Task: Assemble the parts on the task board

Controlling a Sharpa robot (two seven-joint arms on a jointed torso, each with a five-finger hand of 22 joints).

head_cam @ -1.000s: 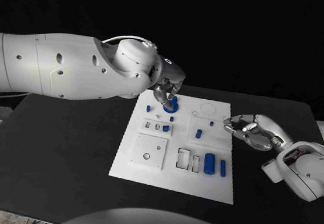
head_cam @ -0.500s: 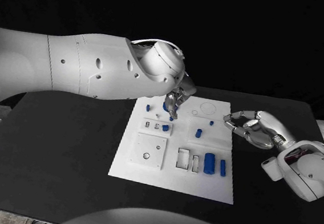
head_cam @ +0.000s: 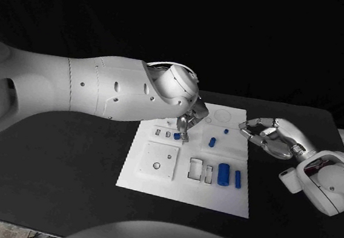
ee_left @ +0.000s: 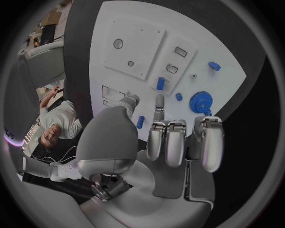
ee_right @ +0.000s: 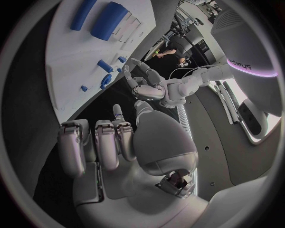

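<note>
Judging from how the pieces lie, I am early in the job: most of the small blue plastic parts are loose on the flat white rectangular task board, and I cannot see any of them seated for certain. My left hand hangs over the far half of the board, its silver fingers hanging down side by side with nothing between them; the thumb stands apart, so I read it as empty and loosely spread. Past my left fingertips lies the blue toothed gear wheel, with a short blue peg and a small blue stud close by it, none of them touched.

My right hand hovers just off the board's edge on its own side, fingers curled inward around nothing I can make out. Nearest that hand, towards my body, are the large blue cylinder and the slimmer blue rod, lying side by side next to two empty rectangular slots.

The board itself is a matte white plate with raised square blocks and shallow recesses: a square block with a round hole sits on the near half, below my left hand. What remains, I judge, is nearly everything: picking each piece and seating it.
</note>
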